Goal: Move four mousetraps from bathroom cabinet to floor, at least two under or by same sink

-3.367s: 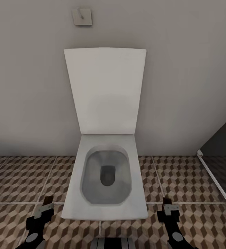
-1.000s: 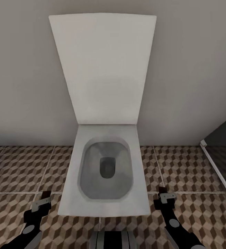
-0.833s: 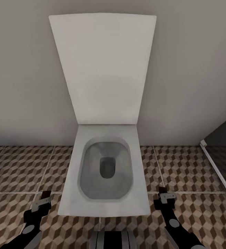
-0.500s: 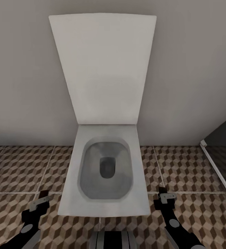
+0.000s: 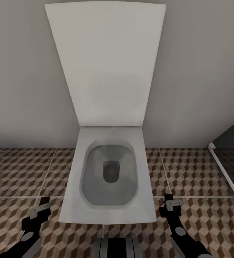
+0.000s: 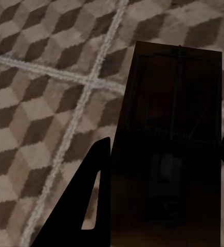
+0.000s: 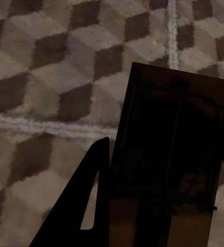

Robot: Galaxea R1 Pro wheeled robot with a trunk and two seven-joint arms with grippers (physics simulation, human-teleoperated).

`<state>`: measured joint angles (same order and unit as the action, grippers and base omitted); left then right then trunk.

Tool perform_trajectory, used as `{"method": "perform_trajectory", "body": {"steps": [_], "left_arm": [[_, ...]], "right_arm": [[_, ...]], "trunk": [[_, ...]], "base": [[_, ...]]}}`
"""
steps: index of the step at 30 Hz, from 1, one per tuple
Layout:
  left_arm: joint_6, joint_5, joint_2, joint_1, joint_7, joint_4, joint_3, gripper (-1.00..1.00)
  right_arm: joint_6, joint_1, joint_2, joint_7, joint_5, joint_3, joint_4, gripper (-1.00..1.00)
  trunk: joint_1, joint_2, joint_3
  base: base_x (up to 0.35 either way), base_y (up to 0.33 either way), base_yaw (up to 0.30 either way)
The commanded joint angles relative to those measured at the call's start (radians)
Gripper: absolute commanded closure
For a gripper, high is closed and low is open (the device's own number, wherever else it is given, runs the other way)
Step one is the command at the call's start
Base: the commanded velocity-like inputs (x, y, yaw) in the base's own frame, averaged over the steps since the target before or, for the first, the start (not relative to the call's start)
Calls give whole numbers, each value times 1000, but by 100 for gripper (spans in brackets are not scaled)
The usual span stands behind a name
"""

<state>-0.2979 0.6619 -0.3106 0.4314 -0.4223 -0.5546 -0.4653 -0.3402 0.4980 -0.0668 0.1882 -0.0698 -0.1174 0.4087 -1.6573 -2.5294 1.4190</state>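
Over the bathroom floor (image 5: 20, 172), either side of the toilet (image 5: 108, 179), left gripper (image 5: 39, 210) and right gripper (image 5: 170, 205) each pinch a mousetrap (image 6: 171, 154) (image 7: 168, 154) between narrowed fingers; risk: dropped here, no sink nearby, both miss the under-sink requirement.

The head camera is closing in on the toilet (image 5: 108, 172), its lid now reaching the top edge, while the left end effector (image 5: 41, 209) is barely moving.
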Motion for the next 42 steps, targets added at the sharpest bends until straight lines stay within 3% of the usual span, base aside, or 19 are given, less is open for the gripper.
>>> {"method": "perform_trajectory", "body": {"steps": [1, 6, 14, 27, 38, 42], "left_arm": [[-4, 6, -1, 1, -10, -1, -9, 100], [-10, 5, -2, 1, -10, -1, -9, 100], [-90, 5, 7, 1, -9, 1, -12, 100], [-97, 4, -1, 1, -9, 1, -10, 100], [-96, 4, -2, 1, -9, 1, -9, 100], [-97, 4, -2, 1, -9, 1, -9, 100]], "right_arm": [[0, 1, -1, 7, -5, -5, -1, 100], [-3, 1, -5, 7, -6, -4, -1, 100], [-41, 1, -52, 5, 0, -3, -2, 100], [-45, 1, -53, 5, 1, -4, -2, 100], [-45, 0, -53, 5, 1, -4, -2, 100], [-45, 0, -53, 5, 0, -3, -2, 100]], "trunk": [[0, 0, 1], [0, 0, 1], [0, 0, 1], [0, 0, 1], [-5, -3, 43], [-5, -3, 43]], "base": [[0, 0, 0], [0, 0, 0], [0, 0, 0], [0, 0, 0], [0, 0, 0], [0, 0, 0]]}}
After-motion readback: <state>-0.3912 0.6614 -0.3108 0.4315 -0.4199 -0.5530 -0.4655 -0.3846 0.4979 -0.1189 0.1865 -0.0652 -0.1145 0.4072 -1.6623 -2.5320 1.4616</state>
